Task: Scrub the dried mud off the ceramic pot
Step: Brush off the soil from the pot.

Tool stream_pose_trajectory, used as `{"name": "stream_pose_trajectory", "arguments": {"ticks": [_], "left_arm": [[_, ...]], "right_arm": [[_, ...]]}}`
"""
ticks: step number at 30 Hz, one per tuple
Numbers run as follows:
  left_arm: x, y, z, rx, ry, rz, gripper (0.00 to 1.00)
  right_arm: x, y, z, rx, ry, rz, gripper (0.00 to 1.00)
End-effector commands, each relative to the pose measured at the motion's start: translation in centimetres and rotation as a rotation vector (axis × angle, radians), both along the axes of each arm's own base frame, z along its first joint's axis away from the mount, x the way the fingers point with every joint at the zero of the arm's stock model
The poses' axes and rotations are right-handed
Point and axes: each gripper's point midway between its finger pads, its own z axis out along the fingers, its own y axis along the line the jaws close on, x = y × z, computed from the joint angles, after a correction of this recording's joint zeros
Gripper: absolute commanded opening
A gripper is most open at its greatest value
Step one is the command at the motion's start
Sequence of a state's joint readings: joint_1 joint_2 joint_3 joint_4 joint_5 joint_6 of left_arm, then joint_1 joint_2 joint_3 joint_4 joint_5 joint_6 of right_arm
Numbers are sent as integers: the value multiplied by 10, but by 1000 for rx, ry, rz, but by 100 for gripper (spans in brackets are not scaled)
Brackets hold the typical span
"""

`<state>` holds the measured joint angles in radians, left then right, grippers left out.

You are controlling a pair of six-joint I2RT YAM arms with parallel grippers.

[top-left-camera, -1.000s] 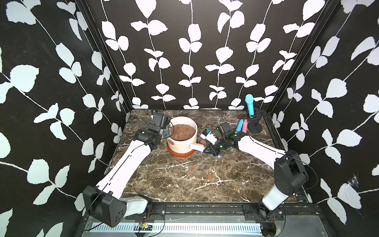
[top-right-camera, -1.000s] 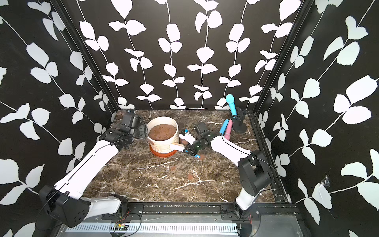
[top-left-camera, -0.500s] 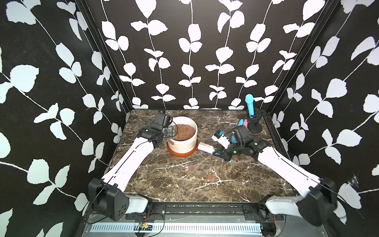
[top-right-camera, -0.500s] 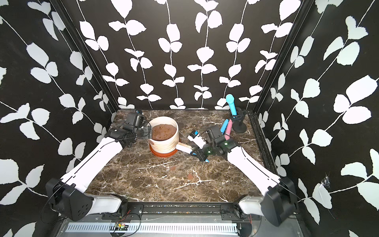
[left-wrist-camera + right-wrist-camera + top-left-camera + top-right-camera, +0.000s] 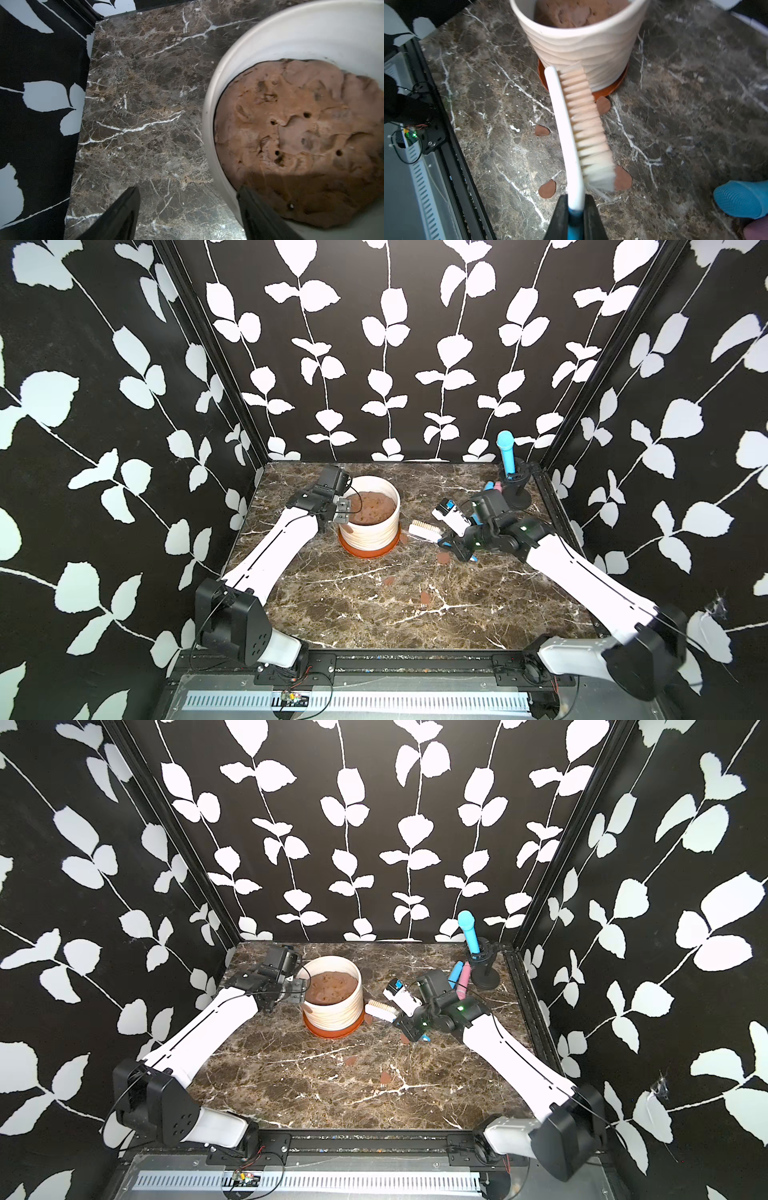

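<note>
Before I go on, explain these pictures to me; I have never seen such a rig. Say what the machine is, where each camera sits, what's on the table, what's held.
Two white robot arms with two-fingered grippers stand over a marble table. Both top views look down on the whole scene; each wrist view comes from a camera riding on one arm. On the table: a cream pot on an orange saucer, filled with soil; flat mud patches; a black stand holding a blue tool. The right gripper is shut on a white brush, its tip near the pot. The left gripper is open astride the pot's rim, holding nothing.
</note>
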<state>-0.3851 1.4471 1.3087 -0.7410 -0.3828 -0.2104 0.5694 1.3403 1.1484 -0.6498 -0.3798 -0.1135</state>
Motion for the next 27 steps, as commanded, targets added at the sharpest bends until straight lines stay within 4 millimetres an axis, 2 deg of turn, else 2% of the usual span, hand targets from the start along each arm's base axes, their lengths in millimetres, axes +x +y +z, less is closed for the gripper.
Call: {"name": "stream_pose_trajectory", "arguments": {"ticks": [1, 4, 9, 12, 16, 20, 27], "left_arm": [[-2, 8, 7, -19, -29, 60, 81], [0, 9, 3, -64, -23, 97, 82], [6, 2, 1, -168, -34, 159, 82], [8, 2, 3, -179, -39, 167, 82], [7, 5, 3, -175, -47, 171, 82], [6, 7, 0, -174, -41, 178, 81], [4, 10, -2, -167, -39, 176, 81]], "right_arm": [[-1, -2, -21, -48, 124, -75, 0], [0, 1, -43, -54, 187, -106, 0], [11, 40, -55, 87, 336, -162, 0], [14, 52, -70, 60, 386, -167, 0], [22, 58, -92, 29, 434, -185, 0], [34, 64, -101, 36, 474, -218, 0], [49, 49, -128, 1, 507, -282, 0]]}}
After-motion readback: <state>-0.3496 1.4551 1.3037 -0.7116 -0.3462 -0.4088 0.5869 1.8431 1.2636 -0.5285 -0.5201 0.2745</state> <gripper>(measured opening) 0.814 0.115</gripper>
